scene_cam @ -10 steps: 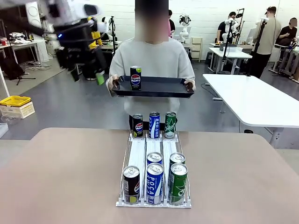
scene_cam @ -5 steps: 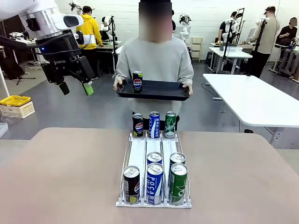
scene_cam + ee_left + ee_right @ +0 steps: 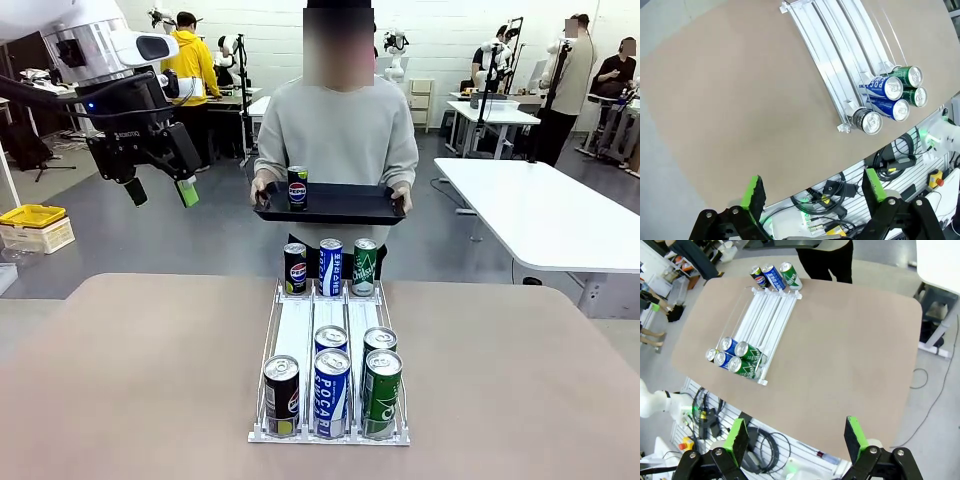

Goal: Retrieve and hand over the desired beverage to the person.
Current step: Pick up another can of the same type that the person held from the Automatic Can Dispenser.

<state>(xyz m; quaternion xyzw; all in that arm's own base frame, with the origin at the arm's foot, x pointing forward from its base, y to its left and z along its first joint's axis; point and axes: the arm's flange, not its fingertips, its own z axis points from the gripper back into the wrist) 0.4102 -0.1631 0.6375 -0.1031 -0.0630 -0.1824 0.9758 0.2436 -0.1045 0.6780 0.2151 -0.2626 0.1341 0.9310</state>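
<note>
On tray (image 3: pixel 352 204), upright black Pepsi can (image 3: pixel 297 188)

Tan round-cornered tabletop (image 3: pixel 130 380) in the foreground. White table (image 3: pixel 550 215) at right, well apart. Yellow bin (image 3: pixel 32 216) on the floor far left, resting on a pale crate (image 3: pixel 40 238). Person in yellow hoodie (image 3: pixel 193 65) standing at the background benches. Black cables (image 3: pixel 892 161) below the near table edge.

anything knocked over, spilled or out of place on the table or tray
Nothing stands out. The cans in the rack all stand upright in their lanes, and the Pepsi can stands upright on the tray that the person holds. No spill or dent shows.
</note>
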